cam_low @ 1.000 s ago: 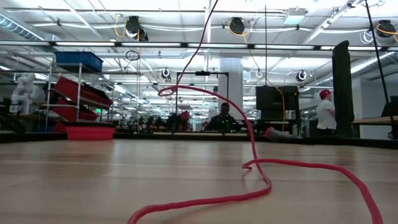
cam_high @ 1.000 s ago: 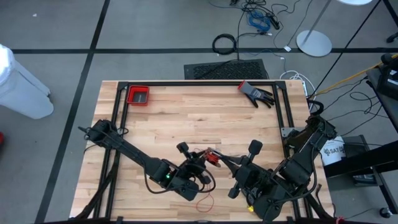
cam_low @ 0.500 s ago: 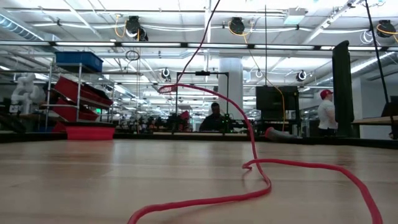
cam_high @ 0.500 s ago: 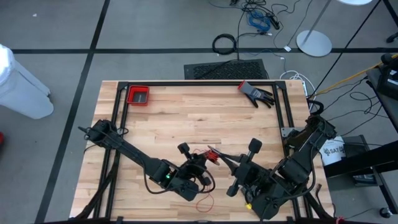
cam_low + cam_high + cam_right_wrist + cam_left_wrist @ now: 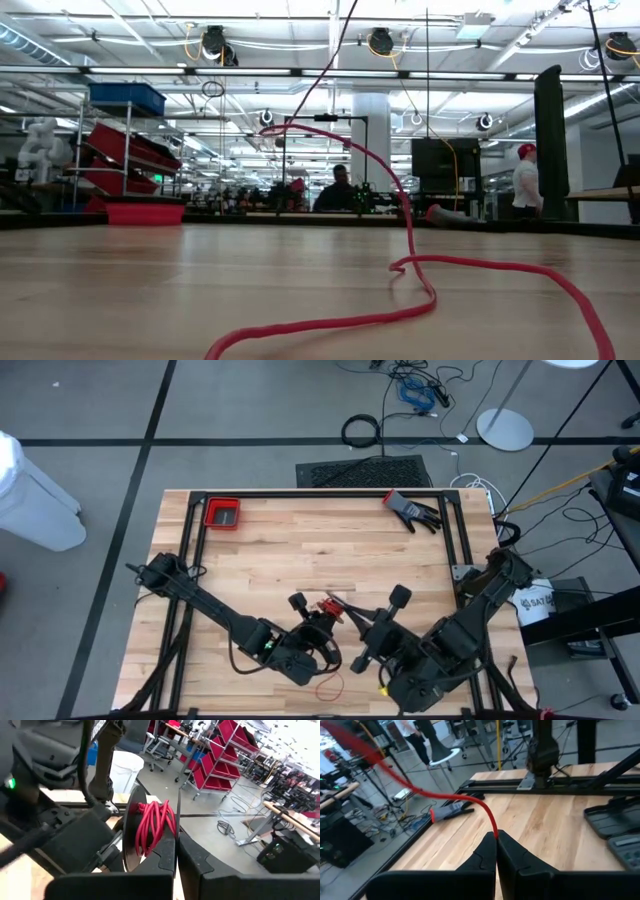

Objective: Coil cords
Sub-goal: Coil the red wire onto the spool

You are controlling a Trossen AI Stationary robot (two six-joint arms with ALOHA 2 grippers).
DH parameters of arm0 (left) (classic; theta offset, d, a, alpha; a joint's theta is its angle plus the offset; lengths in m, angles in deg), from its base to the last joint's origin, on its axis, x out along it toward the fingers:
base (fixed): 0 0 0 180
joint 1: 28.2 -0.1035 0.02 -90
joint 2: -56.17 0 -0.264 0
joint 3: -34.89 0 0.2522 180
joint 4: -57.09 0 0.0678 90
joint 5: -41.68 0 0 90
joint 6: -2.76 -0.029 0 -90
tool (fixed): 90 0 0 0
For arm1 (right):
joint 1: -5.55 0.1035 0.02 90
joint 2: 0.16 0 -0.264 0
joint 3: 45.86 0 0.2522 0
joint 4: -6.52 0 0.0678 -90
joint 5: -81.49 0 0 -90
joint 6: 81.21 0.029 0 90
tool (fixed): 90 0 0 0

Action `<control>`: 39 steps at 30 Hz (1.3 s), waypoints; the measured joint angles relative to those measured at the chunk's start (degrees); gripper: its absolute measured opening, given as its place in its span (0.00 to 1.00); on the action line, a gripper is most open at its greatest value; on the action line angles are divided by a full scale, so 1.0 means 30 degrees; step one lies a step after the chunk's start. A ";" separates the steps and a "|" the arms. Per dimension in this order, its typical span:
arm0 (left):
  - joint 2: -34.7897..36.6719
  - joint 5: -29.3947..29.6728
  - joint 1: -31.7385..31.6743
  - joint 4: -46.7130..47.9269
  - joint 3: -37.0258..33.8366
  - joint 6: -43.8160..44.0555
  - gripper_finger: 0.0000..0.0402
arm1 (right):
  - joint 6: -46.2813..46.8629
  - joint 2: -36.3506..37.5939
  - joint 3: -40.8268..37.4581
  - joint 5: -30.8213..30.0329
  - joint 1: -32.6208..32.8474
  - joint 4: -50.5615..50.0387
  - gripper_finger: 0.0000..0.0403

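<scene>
**A:** Where is your red cord at this moment?

**B:** Part of it lies slack on the wooden table near the front edge, where you see a thin loop in the high view. From the low view it snakes across the boards and climbs out of the top of the picture. The rest is wound in several turns on the small black disc, which sits raised between the two arms, near the middle of the table's front half.

**A:** And your left gripper?

**B:** Its fingers are pressed together on the cord; in the left wrist view the red line comes straight out from between the tips and arcs away over the table.

**A:** Your right gripper?

**B:** Its fingers are together too, tips closed on the disc's black rim, beside the red windings.

**A:** Anything else on your table?

**B:** A red tray at the far left corner and a dark glove at the far right, both well apart from the arms.
</scene>
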 joint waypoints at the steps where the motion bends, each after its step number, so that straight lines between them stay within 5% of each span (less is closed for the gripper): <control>1: 0.0003 -0.0155 0.0011 -0.0277 0.0000 -0.0235 0.00 | -0.0272 -0.0122 0.0000 0.0020 -0.0118 0.0254 0.00; 39: 0.0003 0.0363 0.1276 -0.5898 0.0000 -0.6268 0.00 | -0.1287 -0.0572 0.0000 0.1346 -0.1067 0.0669 0.00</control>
